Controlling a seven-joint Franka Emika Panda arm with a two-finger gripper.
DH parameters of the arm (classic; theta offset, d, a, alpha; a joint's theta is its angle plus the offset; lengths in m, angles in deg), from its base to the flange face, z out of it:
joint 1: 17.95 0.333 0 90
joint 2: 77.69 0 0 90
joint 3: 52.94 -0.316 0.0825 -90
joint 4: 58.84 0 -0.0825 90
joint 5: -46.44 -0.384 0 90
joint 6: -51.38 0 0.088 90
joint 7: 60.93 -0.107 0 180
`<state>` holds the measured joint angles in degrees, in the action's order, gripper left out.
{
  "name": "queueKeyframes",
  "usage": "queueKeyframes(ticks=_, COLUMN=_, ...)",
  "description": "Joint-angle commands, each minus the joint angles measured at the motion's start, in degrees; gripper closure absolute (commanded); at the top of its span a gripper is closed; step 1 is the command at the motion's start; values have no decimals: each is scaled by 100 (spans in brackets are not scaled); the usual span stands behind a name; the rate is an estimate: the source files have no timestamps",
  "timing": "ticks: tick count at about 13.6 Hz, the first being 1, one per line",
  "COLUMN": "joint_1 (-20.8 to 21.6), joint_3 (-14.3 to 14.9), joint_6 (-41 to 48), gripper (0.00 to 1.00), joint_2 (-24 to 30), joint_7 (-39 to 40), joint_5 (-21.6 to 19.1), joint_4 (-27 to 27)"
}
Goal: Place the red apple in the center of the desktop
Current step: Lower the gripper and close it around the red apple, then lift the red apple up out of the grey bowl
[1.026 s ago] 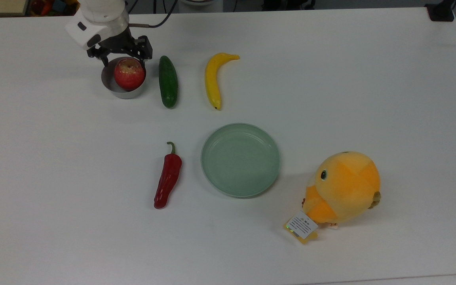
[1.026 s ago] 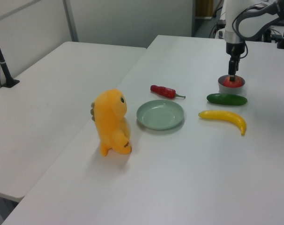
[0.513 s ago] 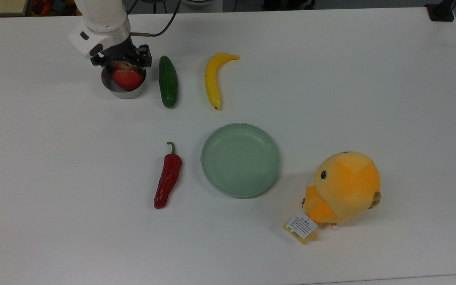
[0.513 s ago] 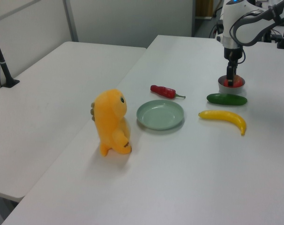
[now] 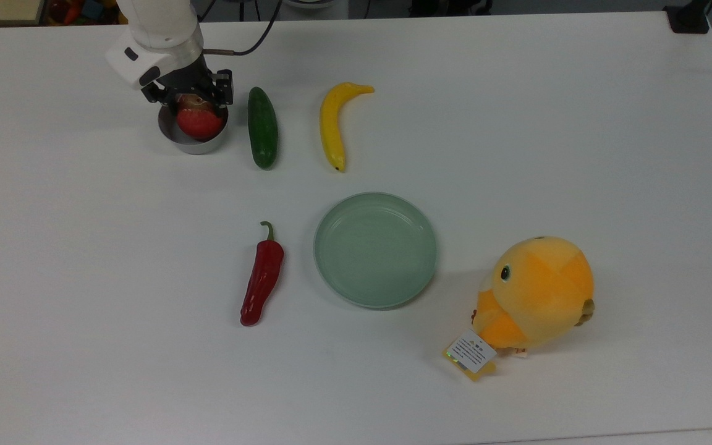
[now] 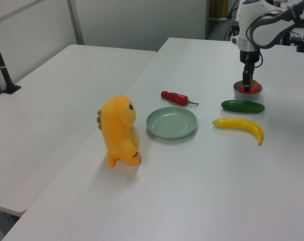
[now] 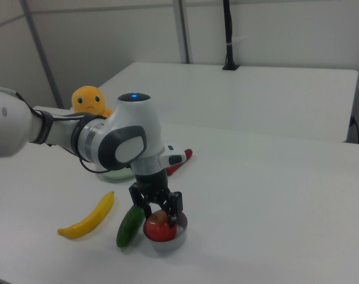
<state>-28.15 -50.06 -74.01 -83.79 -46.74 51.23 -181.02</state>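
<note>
Claw (image 7: pixel 159 209) fingers straddle the round red apple (image 5: pixel 199 123) with its pale speckled top, spread on either side of it; whether they already press it I cannot tell. That apple sits in a small grey metal bowl (image 5: pixel 190 143) near the counter's (image 5: pixel 517 123) far edge in the top view, just beside a dark green cucumber (image 5: pixel 262 127). I judge this the grasping step. Next comes closing firmly, lifting clear of the bowl's rim, then carrying toward the counter's middle, near the pale-green round plate (image 5: pixel 375 249).
</note>
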Motion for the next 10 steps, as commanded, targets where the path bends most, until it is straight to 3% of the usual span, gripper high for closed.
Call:
queueKeyframes(ticks=1, joint_1=36, joint_3=29, joint_6=549, gripper=37, joint_2=336, joint_7=49, joint_5=4, joint_4=150)
queueKeyframes(ticks=10, joint_1=53, joint_3=2, joint_6=2544, gripper=40, joint_2=513, joint_7=40, joint_5=22, joint_4=1889)
